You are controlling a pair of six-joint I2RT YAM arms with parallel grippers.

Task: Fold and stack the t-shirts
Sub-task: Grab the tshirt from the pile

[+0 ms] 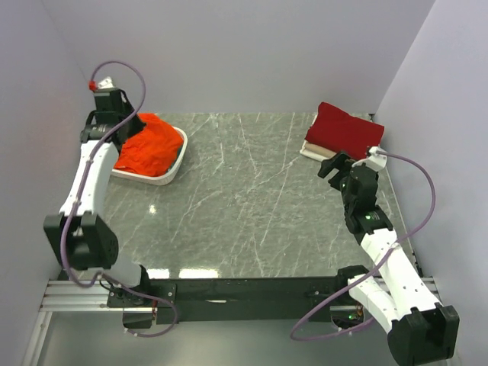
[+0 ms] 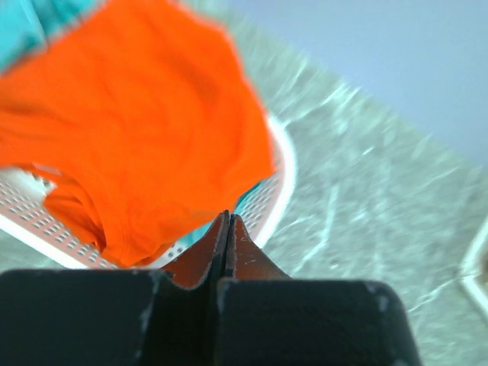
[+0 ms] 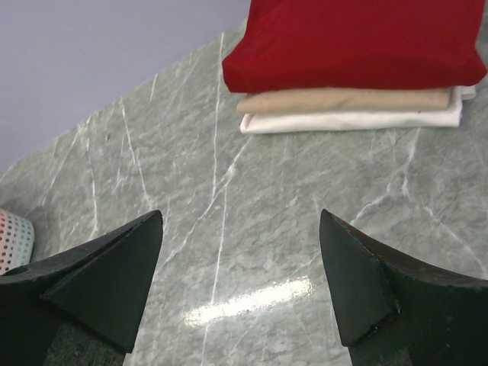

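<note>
A bright orange t-shirt [image 1: 149, 145] [image 2: 145, 122] lies heaped in the white lattice basket [image 1: 169, 174] [image 2: 278, 179] at the far left. A teal t-shirt [image 2: 23, 23] shows under it. My left gripper [image 1: 126, 128] [image 2: 227, 216] is over the basket, shut, its tips well above the orange t-shirt. At the far right a folded dark red t-shirt [image 1: 345, 130] [image 3: 358, 42] tops a stack with a tan layer [image 3: 343, 99] and a cream-white t-shirt [image 3: 351, 120] beneath. My right gripper [image 1: 329, 165] [image 3: 240, 229] hovers open just short of that stack, with only bare table between its fingers.
The grey marble table [image 1: 252, 198] spreads between basket and stack. Lilac walls close in the back and both sides. The basket's corner [image 3: 11, 236] shows at the left edge of the right wrist view.
</note>
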